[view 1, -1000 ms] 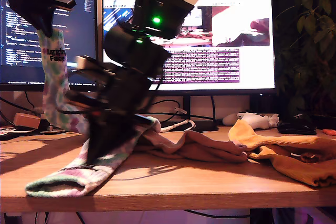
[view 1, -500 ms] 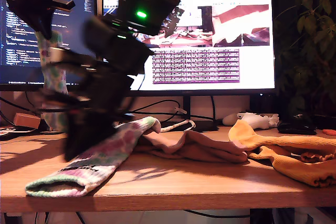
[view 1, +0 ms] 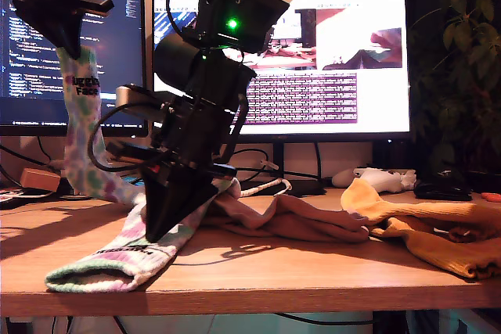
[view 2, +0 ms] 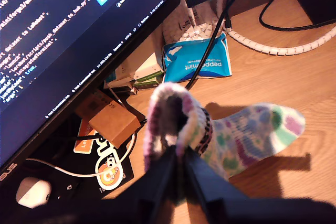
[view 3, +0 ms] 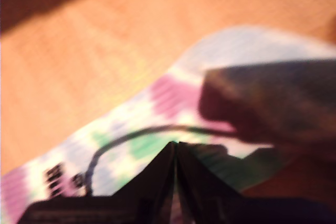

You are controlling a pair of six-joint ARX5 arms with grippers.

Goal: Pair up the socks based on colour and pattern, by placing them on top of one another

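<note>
One tie-dye sock (view 1: 82, 115) hangs by its cuff from my first gripper (view 1: 69, 41) at the exterior view's upper left. Its foot (view 2: 236, 135) rests on the desk, and the first gripper (view 2: 178, 156) is shut on the cuff. The other tie-dye sock (view 1: 102, 267) lies flat near the desk's front edge. My second gripper (view 1: 160, 234) points down onto that sock (view 3: 157, 103); its jaws (view 3: 175, 148) are shut, with no cloth seen between them. The pink-brown socks (view 1: 297, 220) lie bunched mid-desk. The mustard-yellow socks (view 1: 423, 228) lie at the exterior view's right.
Two monitors (view 1: 329, 60) stand along the back with cables beneath them. A white controller (view 1: 380, 179) and a plant (view 1: 462, 60) sit at the exterior view's right. A blue packet (view 2: 199, 59) and a small cardboard box (view 2: 113, 121) lie under the dark monitor.
The second arm swung toward the exterior view's left, then came back down onto the lying tie-dye sock, whose cuff shifted slightly right. The first gripper still holds the hanging sock up.
</note>
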